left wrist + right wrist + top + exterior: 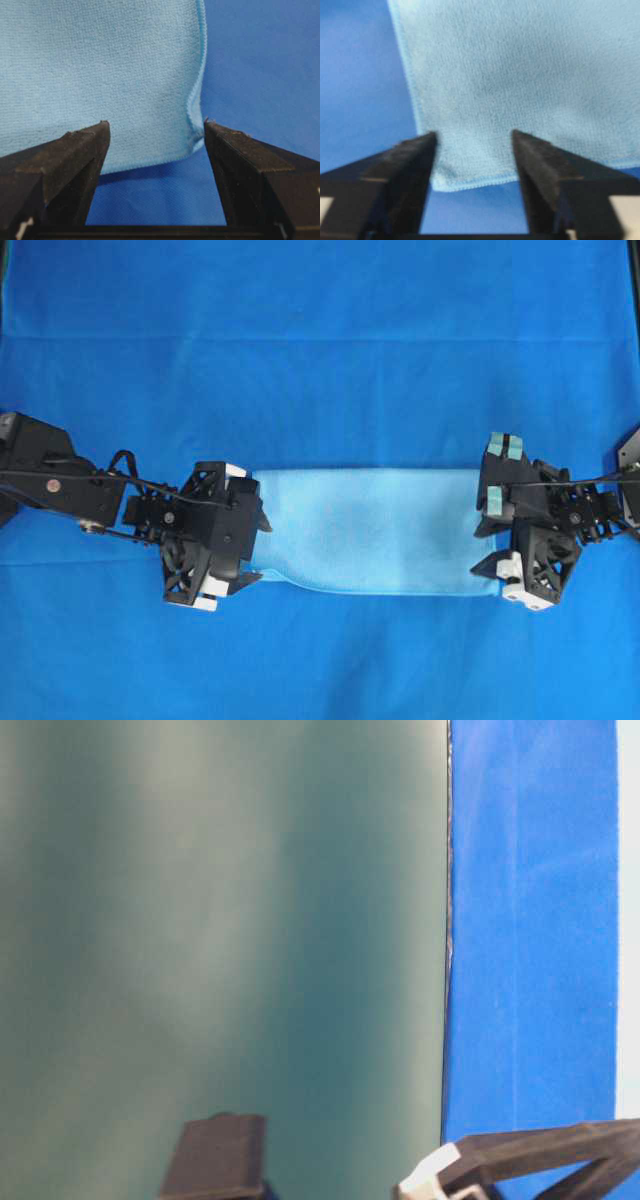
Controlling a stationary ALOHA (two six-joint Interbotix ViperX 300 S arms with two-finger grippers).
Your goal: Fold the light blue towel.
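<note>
We see the light blue towel lying as a flat, apparently folded band on the royal-blue sheet between both arms. The left gripper and right gripper have fingers apart at its ends, holding nothing, probably just letting go.

This looks like a robotics lab set-up rather than a home or shop. A desk is covered edge to edge with a plain royal-blue sheet, a staged backdrop. 2 black robot arms, with exposed cables and printed-looking brackets, reach in from the left and right sides. The table-level view shows a blurred green-grey panel beside the blue, and parts of the grippers along the bottom edge.
</note>
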